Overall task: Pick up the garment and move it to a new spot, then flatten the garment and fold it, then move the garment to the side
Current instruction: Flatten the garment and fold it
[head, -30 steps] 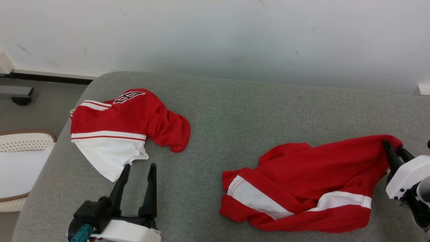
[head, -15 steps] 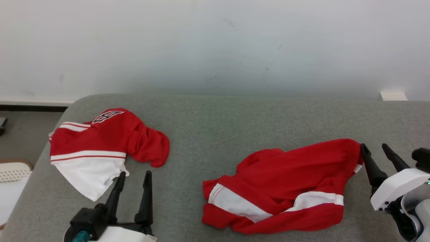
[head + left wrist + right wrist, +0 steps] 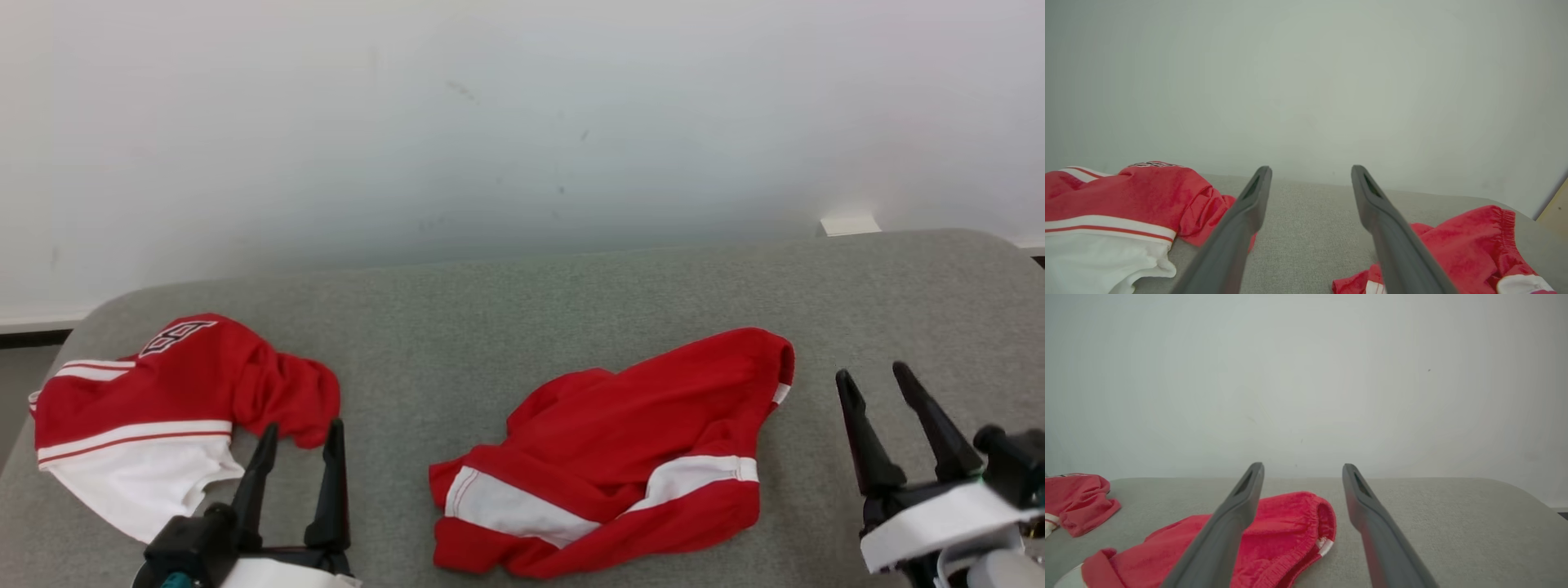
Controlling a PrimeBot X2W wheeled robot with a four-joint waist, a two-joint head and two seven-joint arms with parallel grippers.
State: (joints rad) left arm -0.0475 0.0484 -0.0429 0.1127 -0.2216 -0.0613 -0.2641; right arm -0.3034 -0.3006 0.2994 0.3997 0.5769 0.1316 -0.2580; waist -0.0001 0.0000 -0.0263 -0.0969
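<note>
A red garment with white bands (image 3: 637, 441) lies crumpled on the grey padded surface (image 3: 531, 318), right of centre. Its elastic hem (image 3: 1314, 522) lies just ahead of my right gripper (image 3: 1303, 465). My right gripper (image 3: 870, 370) stands open to the garment's right, apart from the cloth, with nothing between its fingers. My left gripper (image 3: 303, 425) is open at the lower left, with bare surface between its fingers (image 3: 1311, 168). It sits between this garment (image 3: 1461, 241) and a second red and white garment (image 3: 163, 400).
The second garment (image 3: 1126, 196) lies bunched near the surface's left edge, and its sleeve (image 3: 1077, 494) appears in the right wrist view. A white wall (image 3: 522, 122) rises behind the surface. The surface's rounded right corner (image 3: 1004, 245) is near my right arm.
My right gripper has opened, let go of the garment's hem and drawn back to the right. The camera has turned, shifting the whole picture left. The left gripper stays open.
</note>
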